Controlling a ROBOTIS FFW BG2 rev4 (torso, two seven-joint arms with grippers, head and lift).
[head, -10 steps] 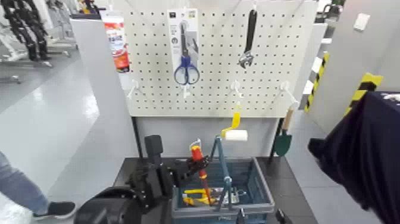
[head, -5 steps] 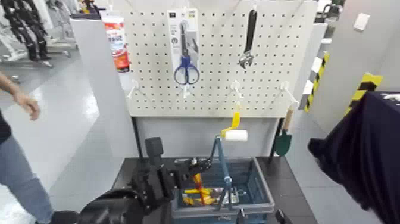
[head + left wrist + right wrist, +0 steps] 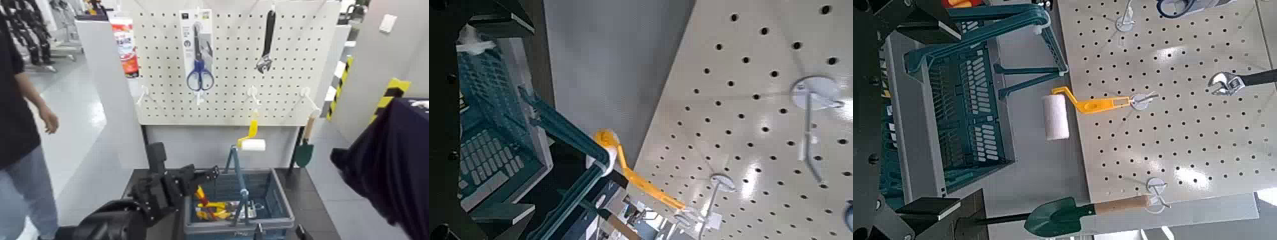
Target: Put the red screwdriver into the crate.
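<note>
Below my left gripper's parted, empty fingers (image 3: pixel 203 173), the red screwdriver (image 3: pixel 202 195) leans inside the crate (image 3: pixel 288 209); I'd lift straight up, keeping clear of its handle and the bail.

Your left arm (image 3: pixel 115 217) is matte black, with rounded housings low down and blocky, angular segments farther out, small pale screws dotting its joints. At the right wrist (image 3: pixel 867 130), you have a dark casing, black too, with small round fasteners.
</note>
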